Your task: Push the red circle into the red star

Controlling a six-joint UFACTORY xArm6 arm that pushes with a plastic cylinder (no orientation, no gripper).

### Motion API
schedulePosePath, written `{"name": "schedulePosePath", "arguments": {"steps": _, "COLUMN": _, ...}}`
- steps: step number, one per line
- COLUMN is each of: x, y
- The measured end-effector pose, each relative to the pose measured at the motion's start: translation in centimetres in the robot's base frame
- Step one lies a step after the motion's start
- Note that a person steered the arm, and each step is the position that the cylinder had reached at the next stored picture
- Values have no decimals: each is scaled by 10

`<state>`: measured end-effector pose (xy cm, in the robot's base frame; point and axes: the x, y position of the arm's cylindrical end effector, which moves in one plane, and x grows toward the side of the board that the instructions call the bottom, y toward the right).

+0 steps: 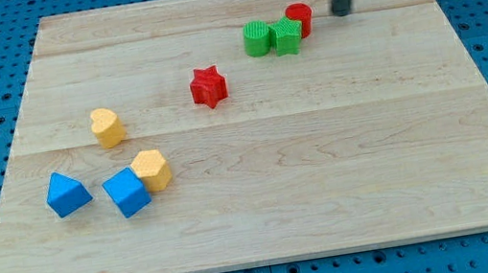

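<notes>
The red circle (300, 18) stands near the view's top, right of centre, touching a green block (286, 36) on its lower left. The red star (208, 87) lies apart from it, lower and to the view's left. My tip (341, 12) is on the board just right of the red circle, a small gap away, at about the same height in the view. The dark rod rises from it out of the view's top.
A second green block (256, 38) touches the first one's left side. A yellow block (108, 127) sits at the left; below it are a blue block (67, 193), another blue block (126, 192) and a yellow block (151, 169). The wooden board (269, 239) lies on blue pegboard.
</notes>
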<state>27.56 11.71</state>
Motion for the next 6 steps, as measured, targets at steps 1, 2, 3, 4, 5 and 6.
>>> {"name": "schedulePosePath", "arguments": {"steps": 1, "x": -9, "y": -71}}
{"name": "schedulePosePath", "arguments": {"steps": 2, "x": -27, "y": -174}}
{"name": "schedulePosePath", "arguments": {"steps": 3, "x": -50, "y": -191}}
{"name": "schedulePosePath", "arguments": {"steps": 4, "x": 5, "y": -203}}
{"name": "schedulePosePath", "arguments": {"steps": 5, "x": 50, "y": -196}}
{"name": "schedulePosePath", "arguments": {"steps": 6, "x": 72, "y": -200}}
